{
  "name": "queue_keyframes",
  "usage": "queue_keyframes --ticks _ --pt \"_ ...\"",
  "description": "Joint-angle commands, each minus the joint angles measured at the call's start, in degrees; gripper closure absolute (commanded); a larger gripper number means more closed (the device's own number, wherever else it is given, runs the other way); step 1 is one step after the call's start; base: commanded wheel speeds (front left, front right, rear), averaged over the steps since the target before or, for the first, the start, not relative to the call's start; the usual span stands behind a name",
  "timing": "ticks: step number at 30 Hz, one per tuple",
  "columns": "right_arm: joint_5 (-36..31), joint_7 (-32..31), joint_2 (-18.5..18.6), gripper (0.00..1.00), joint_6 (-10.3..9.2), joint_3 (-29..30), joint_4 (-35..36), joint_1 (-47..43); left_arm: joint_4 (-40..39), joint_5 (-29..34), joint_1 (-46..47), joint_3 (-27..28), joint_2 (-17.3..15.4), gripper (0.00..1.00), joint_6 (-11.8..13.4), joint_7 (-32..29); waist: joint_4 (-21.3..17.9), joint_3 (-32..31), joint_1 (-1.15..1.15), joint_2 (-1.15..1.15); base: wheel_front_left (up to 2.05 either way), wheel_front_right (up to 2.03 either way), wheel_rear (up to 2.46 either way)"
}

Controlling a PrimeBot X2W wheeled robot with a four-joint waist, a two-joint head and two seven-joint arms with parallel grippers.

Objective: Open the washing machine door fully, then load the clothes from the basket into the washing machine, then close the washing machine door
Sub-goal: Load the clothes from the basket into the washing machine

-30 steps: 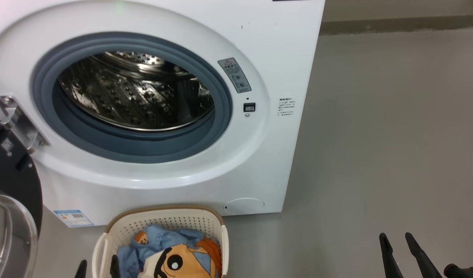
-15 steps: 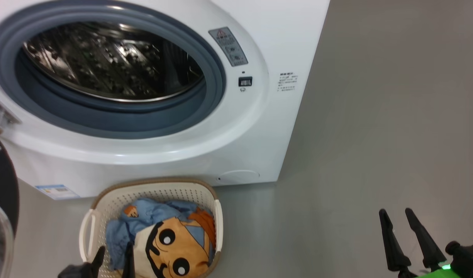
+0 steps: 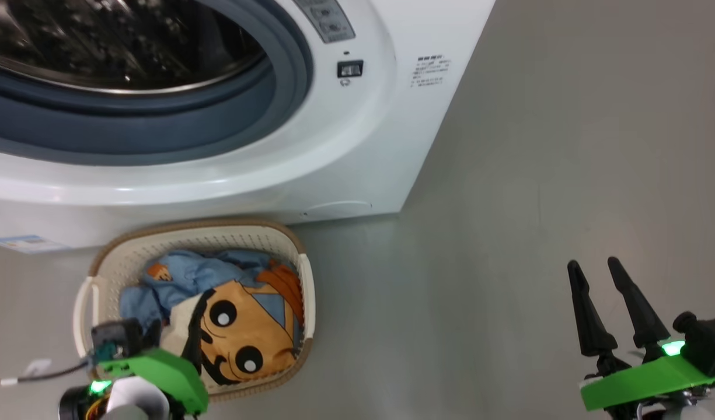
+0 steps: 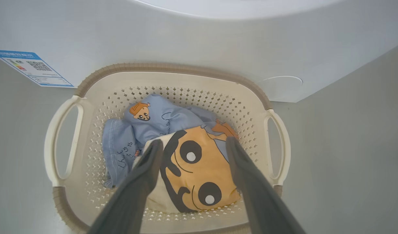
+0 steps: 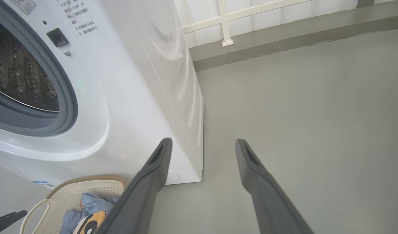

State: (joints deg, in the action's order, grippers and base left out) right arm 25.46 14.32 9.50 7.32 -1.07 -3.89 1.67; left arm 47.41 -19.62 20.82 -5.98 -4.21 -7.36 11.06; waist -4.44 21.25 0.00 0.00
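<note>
Where the white washing machine (image 3: 363, 146) meets the grey floor (image 3: 538, 175), the cream basket (image 3: 129, 245) sits just in front of the lower panel, with the blue label (image 4: 33, 68) above one side handle and the round cap (image 3: 337, 209) above the other. The machine's mouth is uncovered, showing the grey rubber gasket (image 3: 159, 128) and the steel drum (image 3: 100, 41) behind it. The clothes (image 3: 240, 326) lie bunched inside the basket: a light-blue garment with small orange figures is toward the machine side, and a cloth printed with a large tan face and thick black eyebrows lies partly over it on the near side. The left fingers (image 4: 143, 182) are spread wide and point down into the basket, one tip over the pale edge of the face cloth and the other over its orange corner, so that the printed face shows between them. Whether the tips touch the fabric cannot be told. The right fingers (image 3: 588, 315) are also spread apart and hold nothing. They are over bare floor, well apart from the basket and off to the side of the machine's front corner. A bright green bracket (image 3: 159, 370) sits behind each pair of fingers.
</note>
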Motion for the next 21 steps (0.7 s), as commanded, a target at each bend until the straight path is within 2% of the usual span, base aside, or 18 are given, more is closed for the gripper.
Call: queue_keyframes --ticks 1,11,21 --pt "0.62 0.68 1.23 0.00 0.17 -1.65 1.43 1.58 1.16 -0.82 2.56 0.92 -1.74 0.00 -0.09 -0.17 -2.07 5.01 0.00 0.00 0.00 0.00 0.00" --pt "1.57 0.68 2.04 0.00 0.17 -2.93 2.16 6.51 11.51 -4.29 12.71 -1.89 -1.95 0.00 -0.12 -3.29 -3.18 13.37 0.00 0.00 0.00 0.00 0.00" --pt "1.92 0.68 2.59 0.00 0.17 -2.59 2.94 8.77 19.03 -6.97 18.75 -2.67 -2.96 0.00 -0.13 -3.37 -4.06 17.88 0.00 0.00 0.00 0.00 0.00"
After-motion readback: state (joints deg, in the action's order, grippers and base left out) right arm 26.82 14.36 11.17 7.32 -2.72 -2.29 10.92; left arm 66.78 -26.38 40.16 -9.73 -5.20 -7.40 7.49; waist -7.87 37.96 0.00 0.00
